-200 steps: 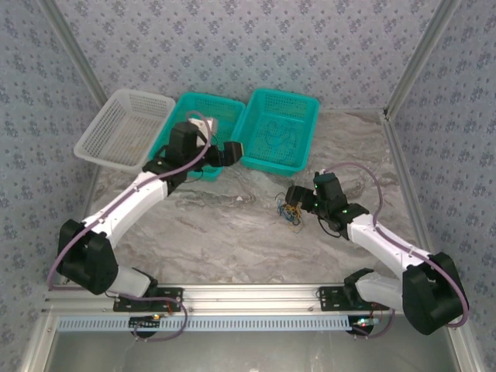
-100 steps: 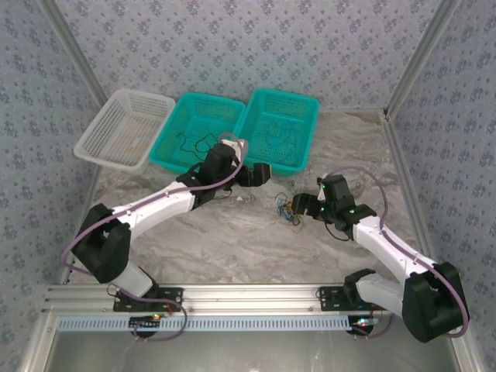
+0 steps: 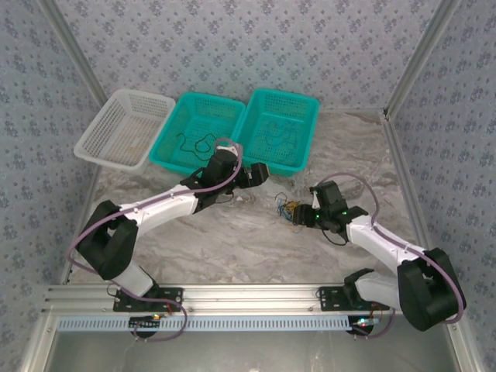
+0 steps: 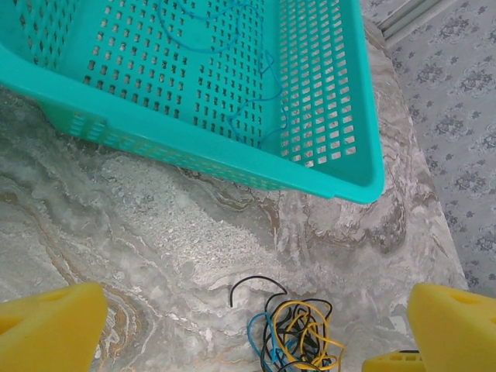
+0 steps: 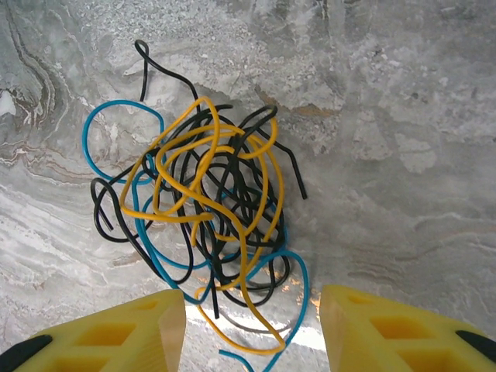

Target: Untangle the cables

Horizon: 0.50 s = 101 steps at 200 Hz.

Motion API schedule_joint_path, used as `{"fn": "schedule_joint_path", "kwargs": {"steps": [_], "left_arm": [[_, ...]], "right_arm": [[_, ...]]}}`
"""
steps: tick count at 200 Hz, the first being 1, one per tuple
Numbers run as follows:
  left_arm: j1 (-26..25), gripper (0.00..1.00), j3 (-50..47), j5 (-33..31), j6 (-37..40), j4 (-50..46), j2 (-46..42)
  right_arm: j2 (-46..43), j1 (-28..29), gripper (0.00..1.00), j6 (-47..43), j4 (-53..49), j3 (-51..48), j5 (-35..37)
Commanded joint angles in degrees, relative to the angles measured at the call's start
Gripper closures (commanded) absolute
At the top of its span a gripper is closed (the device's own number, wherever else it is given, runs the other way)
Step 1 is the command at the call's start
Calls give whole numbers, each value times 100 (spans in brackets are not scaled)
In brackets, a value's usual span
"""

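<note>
While the cables (image 3: 288,209) lie knotted on the tabletop (image 3: 232,248), both arms point at them. Left wrist: left fingers (image 4: 54,329) spread above the knot, near a teal basket (image 4: 341,186). Right wrist: right fingers (image 5: 116,337) spread (nothing pinched), flanking its near edge, likely to pick one strand.

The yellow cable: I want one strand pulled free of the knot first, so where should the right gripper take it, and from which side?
Take the yellow cable by its lowest loop, which juts out of the knot toward the open right gripper, with blue and black strands beside it. Come straight in from the gripper's side, fingers straddling that loop. Higher up, yellow weaves through black strands.
</note>
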Motion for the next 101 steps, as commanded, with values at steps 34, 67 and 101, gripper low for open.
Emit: {"fn": "schedule_joint_path", "kwargs": {"steps": [34, 67, 101], "left_arm": [[-15, 1, 146, -11, -158, 73, 114], [-13, 1, 208, 50, -231, 73, 214], [-15, 1, 236, 97, -240, 46, 252]], "right_arm": [[224, 45, 54, 176, 449, -91, 389], [361, 53, 61, 217, 627, -105, 317], [371, 60, 67, 273, 729, -147, 242]]}}
